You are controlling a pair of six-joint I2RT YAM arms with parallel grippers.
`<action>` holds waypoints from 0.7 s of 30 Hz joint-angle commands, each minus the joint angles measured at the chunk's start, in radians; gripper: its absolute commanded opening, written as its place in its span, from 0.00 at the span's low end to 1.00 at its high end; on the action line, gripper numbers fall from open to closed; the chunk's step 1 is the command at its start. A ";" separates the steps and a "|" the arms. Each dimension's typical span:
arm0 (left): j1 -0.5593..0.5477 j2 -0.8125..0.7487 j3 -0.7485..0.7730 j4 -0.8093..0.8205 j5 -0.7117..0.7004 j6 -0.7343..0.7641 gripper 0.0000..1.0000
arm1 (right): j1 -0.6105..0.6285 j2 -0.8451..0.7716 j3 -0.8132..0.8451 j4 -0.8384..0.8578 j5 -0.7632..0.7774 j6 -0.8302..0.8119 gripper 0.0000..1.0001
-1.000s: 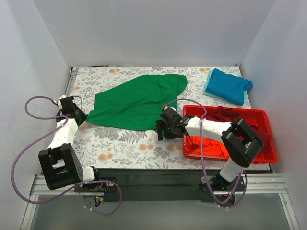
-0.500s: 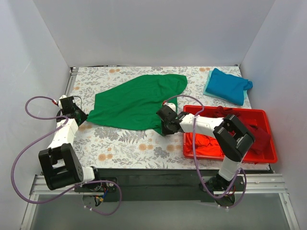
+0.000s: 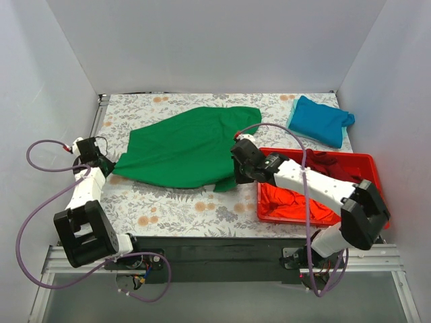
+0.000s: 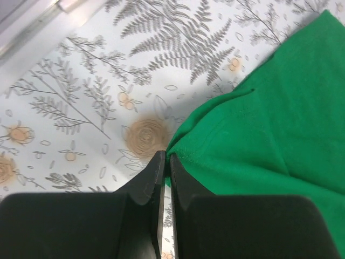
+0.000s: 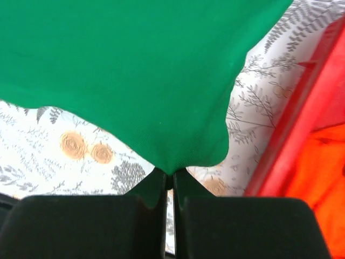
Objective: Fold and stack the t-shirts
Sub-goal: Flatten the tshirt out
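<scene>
A bright green t-shirt [image 3: 185, 145] lies spread over the middle of the table. My left gripper [image 3: 108, 163] is shut on its left corner [image 4: 183, 151], low over the cloth. On the shirt's near right edge [image 5: 178, 156] my right gripper [image 3: 237, 176] is shut, and the fabric hangs from it above the table. A folded teal blue t-shirt [image 3: 321, 120] rests at the back right. Inside the red tray [image 3: 367, 159] lie an orange-red t-shirt [image 3: 291, 200] and a dark maroon one [image 3: 323, 161].
The red tray's left wall [image 5: 294, 124] stands just right of my right gripper. White walls close in the table on three sides. A metal rail [image 4: 48, 11] runs along the table's left edge. Purple cables loop off both arms.
My right gripper has closed on the green shirt's near right edge and moved back and up with it. The left gripper has pulled its corner slightly left, stretching the shirt.
</scene>
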 commanded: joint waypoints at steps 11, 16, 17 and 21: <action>0.092 -0.033 0.012 -0.003 -0.055 0.003 0.00 | -0.006 -0.044 0.053 -0.148 0.035 -0.088 0.07; 0.096 -0.058 0.005 0.003 -0.056 -0.002 0.00 | -0.006 -0.059 0.150 -0.197 -0.014 -0.130 0.07; 0.096 -0.058 0.005 0.003 -0.059 -0.002 0.00 | -0.005 -0.067 0.164 -0.210 -0.025 -0.137 0.07; 0.103 -0.047 0.008 0.001 -0.053 -0.003 0.00 | -0.006 -0.076 0.198 -0.249 -0.086 -0.168 0.09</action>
